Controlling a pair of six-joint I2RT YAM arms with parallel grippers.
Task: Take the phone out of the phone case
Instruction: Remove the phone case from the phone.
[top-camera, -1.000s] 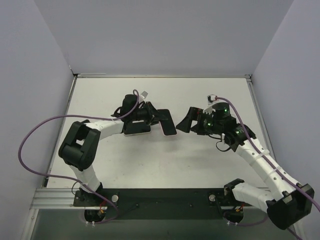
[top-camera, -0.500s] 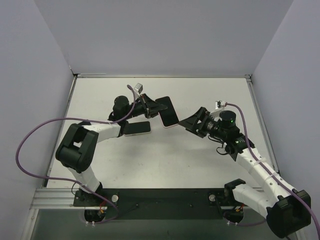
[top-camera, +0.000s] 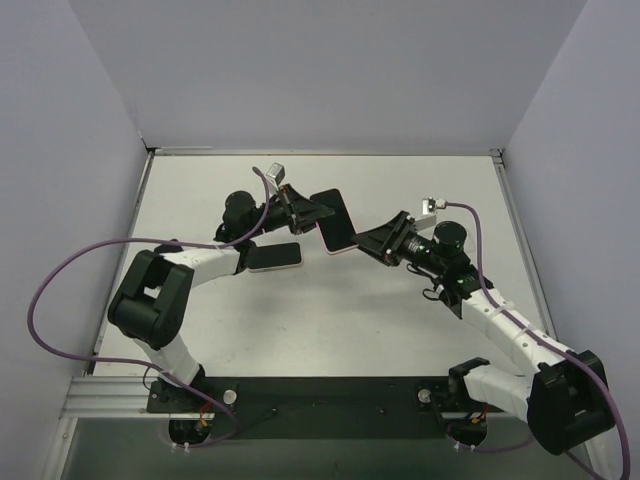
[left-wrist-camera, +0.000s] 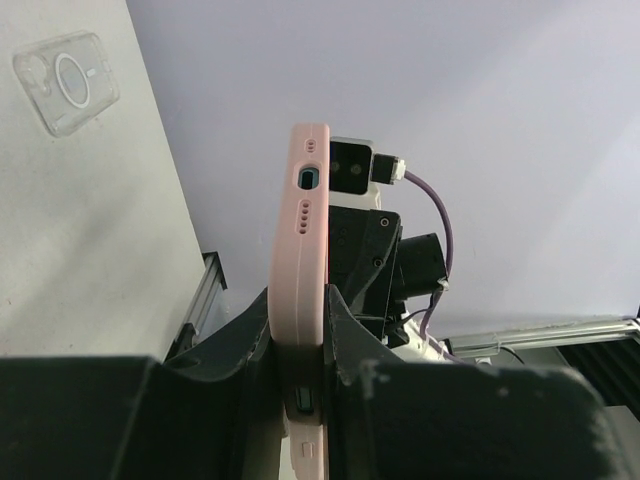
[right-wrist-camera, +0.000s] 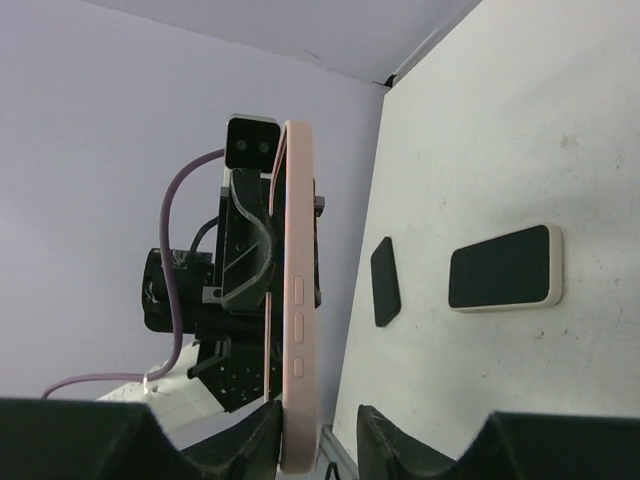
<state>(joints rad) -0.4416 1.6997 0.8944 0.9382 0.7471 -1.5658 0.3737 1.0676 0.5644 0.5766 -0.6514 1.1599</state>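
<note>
My left gripper (top-camera: 305, 213) is shut on the phone (top-camera: 335, 220), which it holds raised above the table, its dark screen facing up. The pink phone case (left-wrist-camera: 303, 250) wraps the phone, and the left fingers (left-wrist-camera: 350, 330) press on its two faces. My right gripper (top-camera: 366, 240) is at the phone's right end. In the right wrist view the case (right-wrist-camera: 298, 330) stands edge-on between that gripper's (right-wrist-camera: 318, 425) jaws. It rests against one finger, with a small gap to the other.
A second phone (top-camera: 275, 256) in a pale case lies screen-up on the table below the left gripper, the phone (right-wrist-camera: 502, 268) also showing in the right wrist view. A small black piece (right-wrist-camera: 385, 282) lies beside it. A clear case (left-wrist-camera: 65, 80) lies flat farther off.
The left gripper has lifted the phone off the table and tilted it up. The right gripper has come in to the phone's end and narrowed its jaws from wide open.
</note>
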